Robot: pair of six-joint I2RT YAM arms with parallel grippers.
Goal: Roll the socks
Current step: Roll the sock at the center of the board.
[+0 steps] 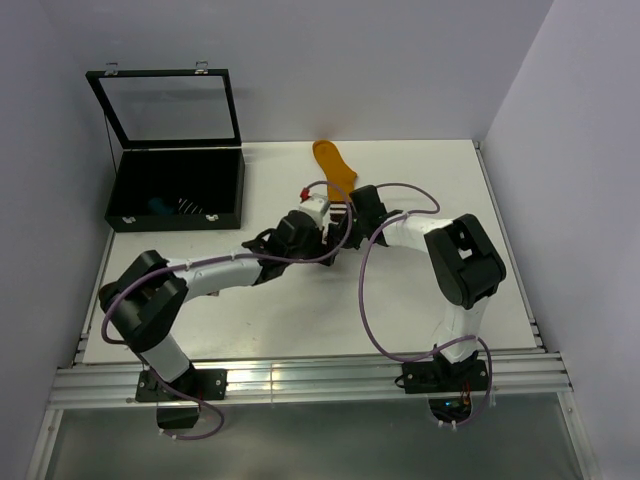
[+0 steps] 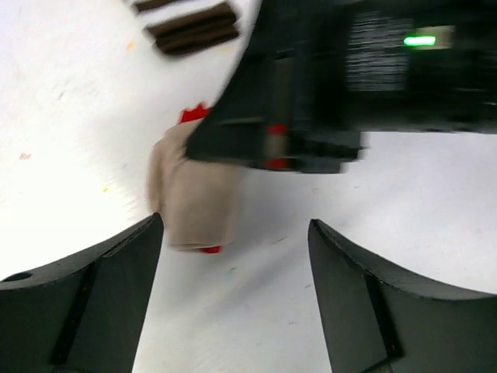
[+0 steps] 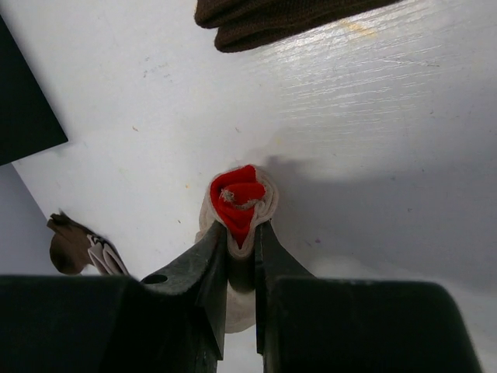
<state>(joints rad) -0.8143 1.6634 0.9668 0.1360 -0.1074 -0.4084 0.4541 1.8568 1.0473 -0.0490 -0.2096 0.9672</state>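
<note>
One open black case (image 1: 170,222), striped sock (image 1: 188,205) inside

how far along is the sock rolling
Done: the beige sock is rolled tight, red end at its core. In hand: the right tool pinches that roll; the left tool stands open near it. Left: the mustard sock lies flat and the brown sock looks unrolled. What sits in the black case is too small to judge.

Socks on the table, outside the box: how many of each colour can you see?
beige-and-red sock: 1
mustard sock: 1
brown sock: 1
Total: 3
</note>
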